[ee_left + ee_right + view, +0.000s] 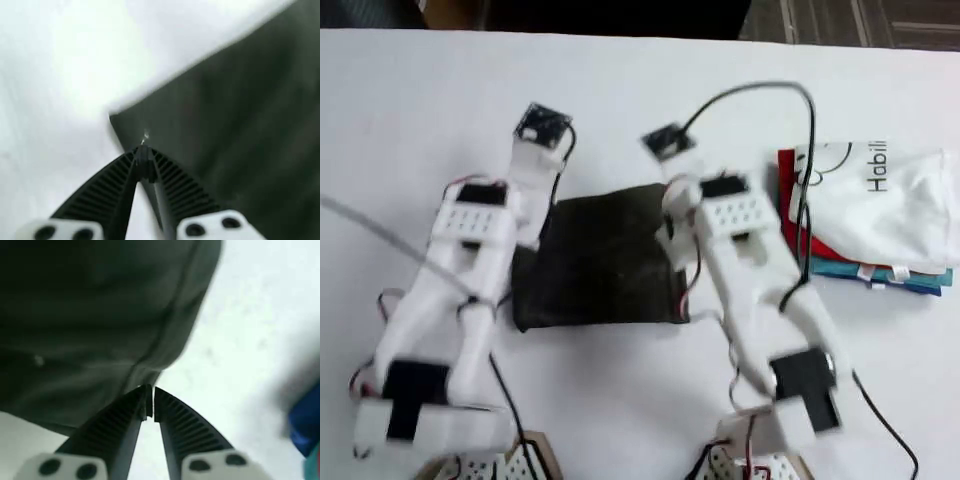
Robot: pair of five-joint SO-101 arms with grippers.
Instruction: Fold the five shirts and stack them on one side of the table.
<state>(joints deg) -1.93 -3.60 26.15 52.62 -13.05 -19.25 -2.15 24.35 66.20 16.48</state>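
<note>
Tool status, left arm: the left tool (144, 156) has its jaws brought together, tips resting at a corner of the dark shirt (225, 130) where the cloth meets the white table (65, 75); whether any cloth is pinched between the jaws cannot be told. In the high view the dark shirt (605, 255) lies flat at the middle of the table (620, 90), between the two arms, as a compact rectangle with fairly straight edges, so it appears to be at least partly folded. The right tool (150, 401) sits at the opposite edge of the same shirt (100, 315), jaws drawn almost fully together with a thin gap at the tips; no cloth is visibly held. Further right, near the table's edge and apart from the dark shirt, stands the stack: a white shirt (900, 200) on top, a red shirt (795, 228) under it, and blue shirts (880, 275) at the bottom. The exact number of layers in the stack cannot be read off. Judged from this layout, most of the task is done: the stack is already built on one side, and the dark shirt seems to be the last item outstanding. Remaining work is probably to finish or check its fold and transfer it onto the stack.
</note>
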